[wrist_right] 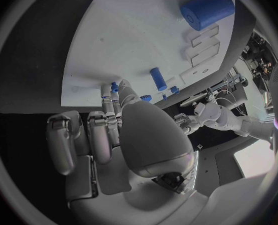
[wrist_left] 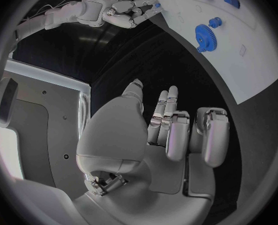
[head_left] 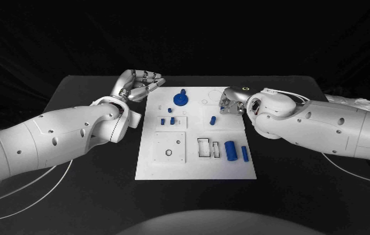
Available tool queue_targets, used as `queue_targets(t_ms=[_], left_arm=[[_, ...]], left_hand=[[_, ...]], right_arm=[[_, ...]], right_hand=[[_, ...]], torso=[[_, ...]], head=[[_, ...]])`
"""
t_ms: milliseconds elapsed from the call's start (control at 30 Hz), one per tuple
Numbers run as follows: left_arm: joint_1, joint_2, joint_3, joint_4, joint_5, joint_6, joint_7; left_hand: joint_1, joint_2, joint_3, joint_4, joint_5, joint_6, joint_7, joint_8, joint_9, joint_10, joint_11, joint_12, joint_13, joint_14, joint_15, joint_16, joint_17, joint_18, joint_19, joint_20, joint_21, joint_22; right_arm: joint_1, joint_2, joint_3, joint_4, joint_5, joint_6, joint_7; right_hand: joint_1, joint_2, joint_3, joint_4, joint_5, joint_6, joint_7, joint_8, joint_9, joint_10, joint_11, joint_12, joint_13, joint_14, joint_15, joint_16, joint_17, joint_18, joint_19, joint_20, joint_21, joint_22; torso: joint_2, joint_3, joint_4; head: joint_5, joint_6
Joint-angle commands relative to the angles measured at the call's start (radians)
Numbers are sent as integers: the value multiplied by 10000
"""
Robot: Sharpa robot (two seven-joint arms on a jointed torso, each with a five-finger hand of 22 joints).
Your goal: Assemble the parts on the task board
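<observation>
The white task board (head_left: pixel 197 163) lies in the middle of the black table. On it are a blue gear (head_left: pixel 180 98), a short blue peg (head_left: pixel 213 120), small blue pieces (head_left: pixel 168 121), a blue cylinder (head_left: pixel 231 149) and a blue bar (head_left: pixel 245 153). My right hand (head_left: pixel 233 102) hovers over the board's far right part. A small blue part (wrist_right: pixel 115 86) sits between its thumb and fingertips, seemingly pinched. My left hand (head_left: pixel 141 85) is raised beside the board's far left corner, palm facing inward and fingers loosely curled, holding nothing (wrist_left: pixel 170 130).
White recessed frames (head_left: pixel 204 146) and a square plate with a hole (head_left: pixel 170 148) sit on the board's near half. Black table surrounds the board. Thin white cables (head_left: pixel 46 184) trail under my left arm.
</observation>
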Motion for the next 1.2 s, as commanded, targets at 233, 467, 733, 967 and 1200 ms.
queue_targets(t_ms=[233, 467, 733, 967, 1200], left_arm=[[-1, 32, 6, -12, 2, 269, -71], [-1, 39, 6, -26, -30, 292, -97], [-1, 29, 5, -20, -38, 291, -105], [-1, 26, 5, -20, -39, 287, -117], [-1, 24, 5, -19, -40, 280, -118]], left_hand=[[15, 144, -65, 27, 50, 87, 21, -41, -8, -36, -39, -15, -3, 977, -18, 42, 2503, -74, 1034, -22, 44, 2634], [21, 154, -65, 26, 53, 89, 21, -42, -8, -37, -40, -15, -3, 977, -18, 41, 2502, -74, 1034, -22, 44, 2634], [44, 182, -68, 23, 61, 97, 17, -43, -7, -39, -40, -17, -4, 976, -20, 39, 2499, -74, 1034, -22, 44, 2634], [64, 203, -72, 21, 66, 106, 15, -42, -6, -43, -40, -19, -5, 972, -21, 32, 2488, -74, 1034, -23, 44, 2634], [64, 203, -72, 21, 66, 106, 15, -42, -6, -43, -40, -19, -5, 972, -21, 32, 2488, -74, 1034, -23, 44, 2634]], right_arm=[[-53, 4, -15, 24, -432, 457, -351], [-69, 46, -15, 21, -489, 537, -461], [-82, 56, -15, 7, -557, 567, -603], [-87, 73, -15, 2, -558, 573, -540], [-92, 46, -15, 28, -557, 460, -501]], right_hand=[[22, -48, 97, 32, -38, 181, -27, 48, -7, 190, -28, -63, -71, 1042, -142, 41, 2635, -69, 1046, -140, 45, 2635], [46, -52, 198, 42, -47, 338, -87, 78, 1, 354, -99, -90, -90, 1042, -241, 41, 2635, -69, 1046, -233, 45, 2635], [262, 28, 507, -45, -42, 688, -233, 170, 38, 695, -253, -144, -98, 1042, -420, 41, 2635, -69, 1046, -404, 45, 2635], [428, 26, 777, -170, -43, 960, -367, 234, 74, 992, -390, -224, -101, 1042, -556, 41, 2635, -69, 1046, -542, 45, 2635], [478, 2, 888, -232, -48, 1076, -394, 262, 95, 1126, -424, -263, -100, 1042, -598, 41, 2635, -69, 1046, -592, 45, 2635]], torso=[[-3, -4, 12], [-3, -6, 3], [4, -4, 8], [5, -3, 13], [4, -7, 10]], head=[[-21, -40], [-26, -40], [-18, -17], [-27, -42], [-13, -38]])
